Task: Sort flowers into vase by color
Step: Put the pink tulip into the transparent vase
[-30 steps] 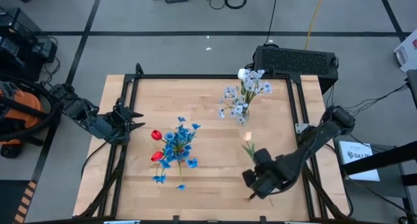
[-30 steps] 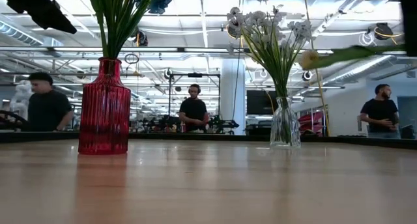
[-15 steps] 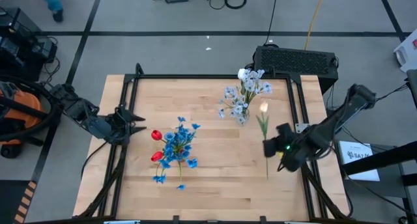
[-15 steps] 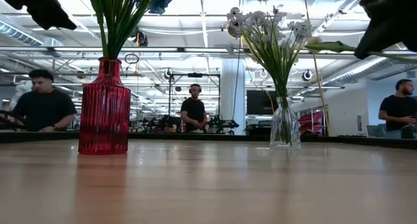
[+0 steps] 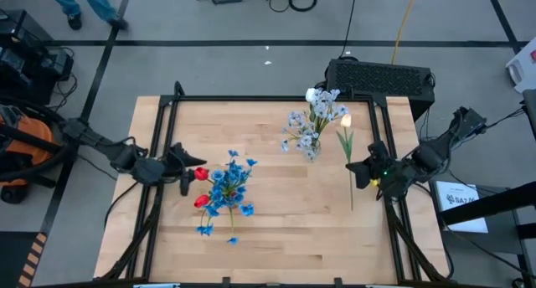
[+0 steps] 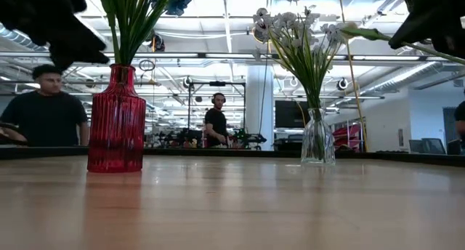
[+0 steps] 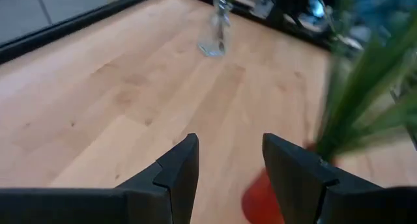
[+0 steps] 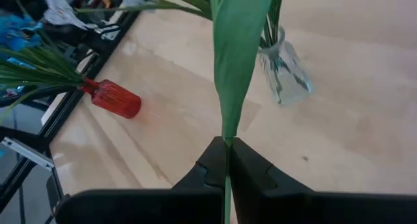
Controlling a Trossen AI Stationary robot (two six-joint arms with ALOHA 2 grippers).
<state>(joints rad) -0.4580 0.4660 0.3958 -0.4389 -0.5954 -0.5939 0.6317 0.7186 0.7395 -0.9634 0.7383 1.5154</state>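
Note:
A red ribbed vase (image 6: pixel 116 123) on the table's left half holds blue flowers (image 5: pixel 228 183) and red tulips (image 5: pixel 201 173). A clear glass vase (image 6: pixel 317 137) at the far middle holds pale bluish-white sprays (image 5: pixel 318 112). My right gripper (image 5: pixel 358 171) hovers right of the clear vase, shut on a cream-white tulip (image 5: pixel 343 120) that points toward the far edge. My left gripper (image 5: pixel 191 169) stands open just left of the red vase (image 7: pixel 260 198) and touches nothing. My right gripper pinches the tulip's green stem (image 8: pixel 227 138) between its two fingers, about halfway along. The fingers come from the table's right, slanting down, and lie across the stem. The tulip is lifted clear, its bloom beside the clear vase's sprays and its cut end (image 5: pixel 350 206) toward the near edge.
A black frame (image 5: pixel 159 154) rims the wooden table. A black box (image 5: pixel 381 77) sits beyond the far edge. Bare wood (image 5: pixel 285 229) lies between the vases and along the near side. People stand in the room behind.
My right gripper has swung from the near right toward the far and right edges, carrying the tulip. The tulip has turned so its bloom now lies next to the clear vase's flowers. My left gripper has moved right and down, close to the red vase.

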